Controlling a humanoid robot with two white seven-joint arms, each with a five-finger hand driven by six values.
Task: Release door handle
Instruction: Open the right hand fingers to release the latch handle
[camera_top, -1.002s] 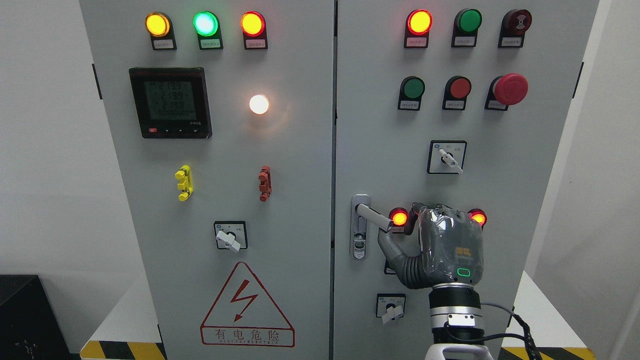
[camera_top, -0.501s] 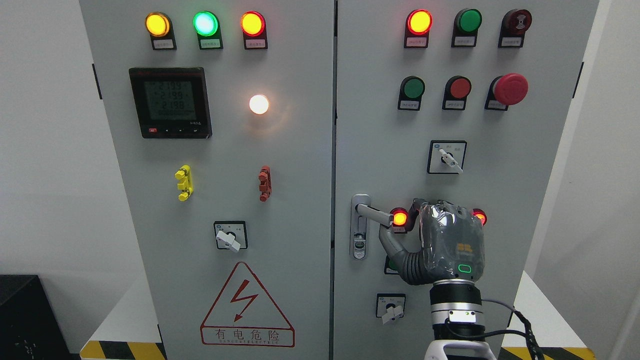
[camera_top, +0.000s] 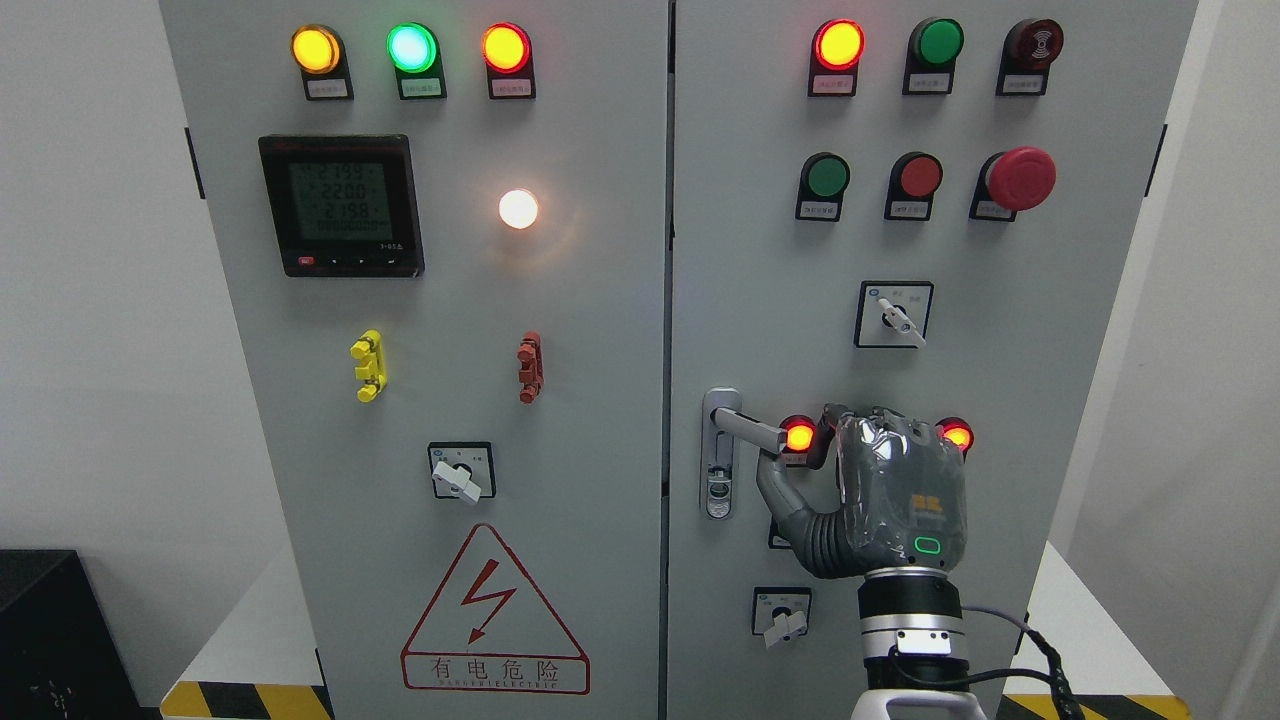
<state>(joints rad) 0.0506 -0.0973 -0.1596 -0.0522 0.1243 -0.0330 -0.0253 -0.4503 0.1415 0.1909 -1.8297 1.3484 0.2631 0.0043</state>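
Observation:
The silver door handle (camera_top: 748, 427) sticks out to the right from its lock plate (camera_top: 719, 480) on the right cabinet door (camera_top: 1000, 330). My right hand (camera_top: 800, 455) comes up from the bottom edge and shows its grey back (camera_top: 905, 490). Its thumb (camera_top: 775, 492) reaches left, with the tip just under the handle's free end. The fingers (camera_top: 828, 432) are loosely bent to the right of the handle's end and do not wrap around it. The hand holds nothing. My left arm is out of view.
Two lit red lamps (camera_top: 799, 436) (camera_top: 957, 436) flank the hand. A rotary switch (camera_top: 893, 314) sits above it and another (camera_top: 782, 615) below left. A red mushroom button (camera_top: 1020, 178) sticks out higher up. The left door (camera_top: 420, 330) carries a meter and a warning triangle.
The handle has swung up slightly but still slants downward. My right hand rose slightly with it, then sank back a little; its fingers now sit beside the handle's end.

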